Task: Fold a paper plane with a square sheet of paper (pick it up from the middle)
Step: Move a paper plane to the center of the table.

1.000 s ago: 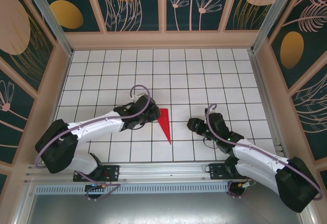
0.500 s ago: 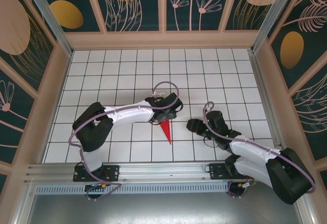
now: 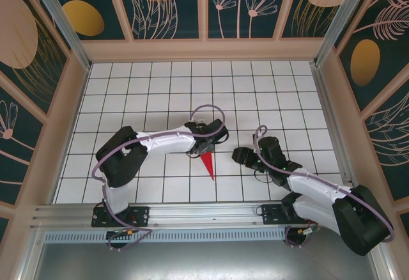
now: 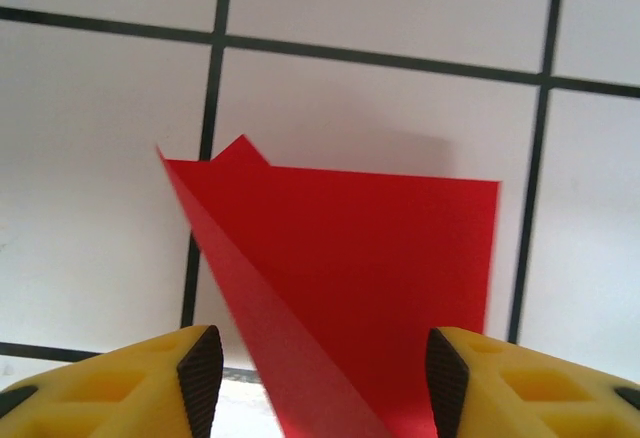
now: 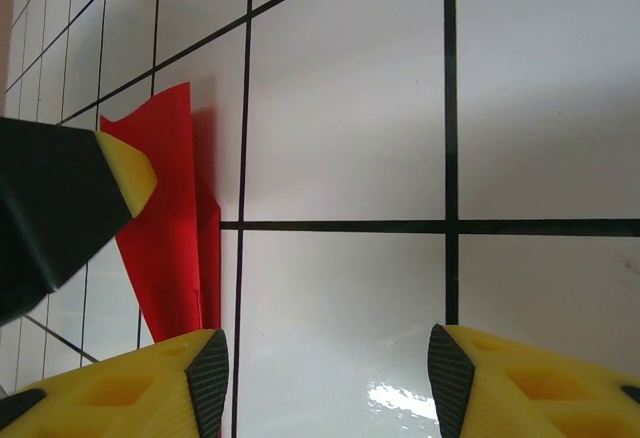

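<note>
The square sheet of paper is folded into a slim red paper plane (image 3: 208, 163) that lies flat on the tiles with its sharp tip toward the arm bases. My left gripper (image 3: 215, 138) hangs over the plane's wide end and hides it from above. In the left wrist view the red plane (image 4: 370, 268) runs between the open jaws of the left gripper (image 4: 323, 383), with a raised flap on its left side. My right gripper (image 3: 238, 155) sits about one tile to the right of the plane. In its own view the right gripper (image 5: 325, 378) is open over bare tile, with the plane (image 5: 165, 238) at the left.
The white gridded table (image 3: 140, 88) is walled by a wooden frame (image 3: 204, 50) on three sides. A metal rail (image 3: 204, 213) carries the arm bases at the near edge. The left gripper's yellow finger (image 5: 125, 173) shows beside the plane in the right wrist view.
The left arm swung right from beside the plane to over its wide end, and its jaws widened then narrowed. The right gripper crept slightly left. The plane stayed put.
</note>
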